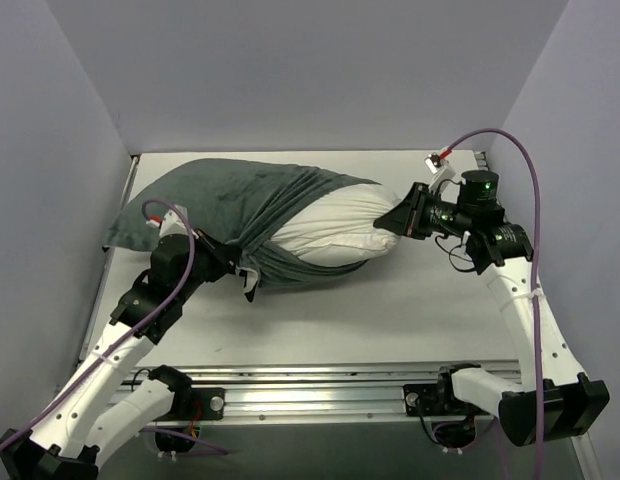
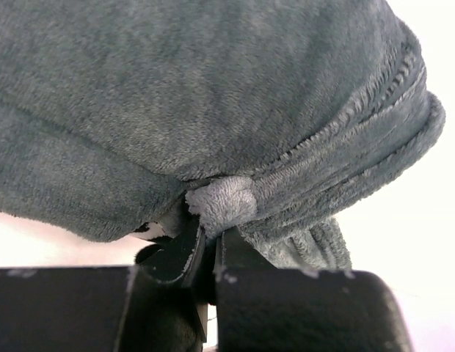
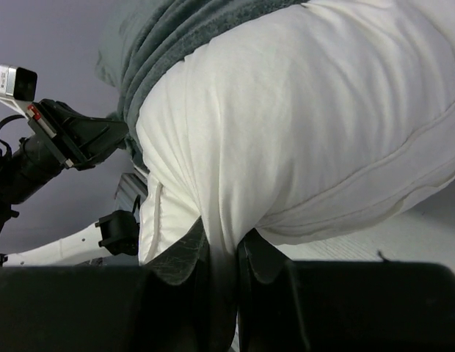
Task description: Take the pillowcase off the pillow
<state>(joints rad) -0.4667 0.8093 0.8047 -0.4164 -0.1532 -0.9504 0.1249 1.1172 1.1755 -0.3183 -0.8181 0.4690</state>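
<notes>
Pillowcase (image 1: 230, 205) lies across the far-left part of the table (image 1: 420, 310), grey-green face outward, covering the left end of the pillow (image 1: 335, 225). The pillow's white right end sticks out of the bunched opening, about mid-table.

Top view: arms reach in from opposite sides. Left gripper (image 1: 248, 272) sits at the near edge of the case's opening. Right gripper (image 1: 398, 218) sits at the pillow's exposed right tip. From up here neither claw's state can be read, because the fingers are lost against the cloth.

Left wrist view settles the left claw. Its fingers are pressed together on a small fold of grey-green plush just under the rolled hem, and the fabric bulges above the tips. No pillow shows in this view, and the background is washed out white.

Right wrist view settles the right claw. Its fingers are nipped tight on a tuck of white pillow cloth, with creases running down toward the tips. This view also shows the case's rolled edge ringing the pillow farther back, with the left arm (image 3: 66, 143) beside it at the left of frame. The pillow's stitched seam is plain here but faint from above.
</notes>
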